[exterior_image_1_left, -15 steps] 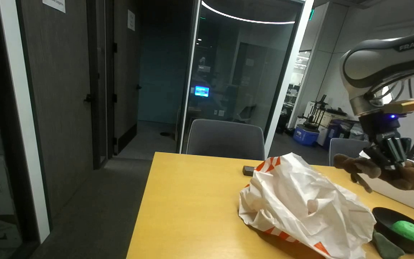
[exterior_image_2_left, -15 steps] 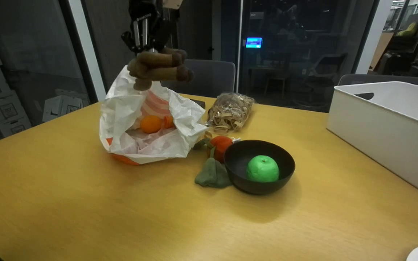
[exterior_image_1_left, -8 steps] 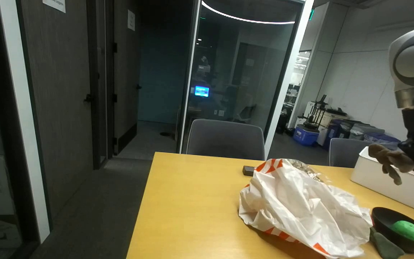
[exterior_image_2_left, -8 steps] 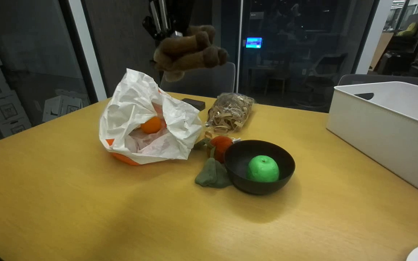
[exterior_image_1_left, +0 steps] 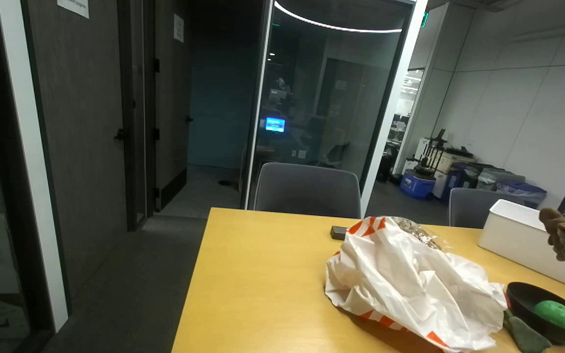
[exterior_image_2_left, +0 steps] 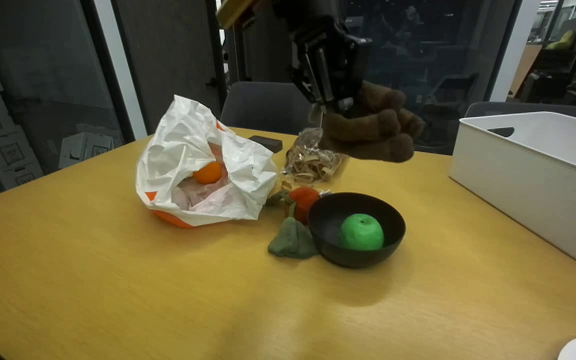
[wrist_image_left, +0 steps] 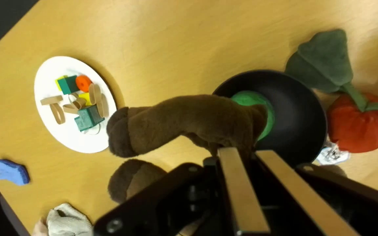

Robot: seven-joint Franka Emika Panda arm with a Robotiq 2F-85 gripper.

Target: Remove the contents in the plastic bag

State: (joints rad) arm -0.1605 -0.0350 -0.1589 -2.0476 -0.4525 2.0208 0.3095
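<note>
One brown plush toy [exterior_image_2_left: 368, 131] pinched in gripper [wrist_image_left: 245, 152], jaws nearly together, above tabletop [exterior_image_2_left: 118, 280]. Crumpled white plastic bag [exterior_image_2_left: 183, 147] rests on it, left of black bowl [exterior_image_2_left: 355, 257] holding green fruit [exterior_image_2_left: 362, 232]; orange ball [exterior_image_2_left: 208, 173] shows inside bag's gaping mouth.

Black bowl [exterior_image_2_left: 354, 257]: round green object [exterior_image_2_left: 362, 232] inside | white plate [wrist_image_left: 77, 142]: green blocks [wrist_image_left: 89, 116] on it | white bin [exterior_image_2_left: 533, 185]: on table [exterior_image_2_left: 118, 290]

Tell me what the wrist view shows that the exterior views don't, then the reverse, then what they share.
Only the wrist view shows the blue piece, the pale fabric item and the teal block. Only exterior views show the white bin, the gray chair and the orange ball inside the plastic bag. Shared: the brown plush toy in the jaws, the black bowl, the green fruit.
</note>
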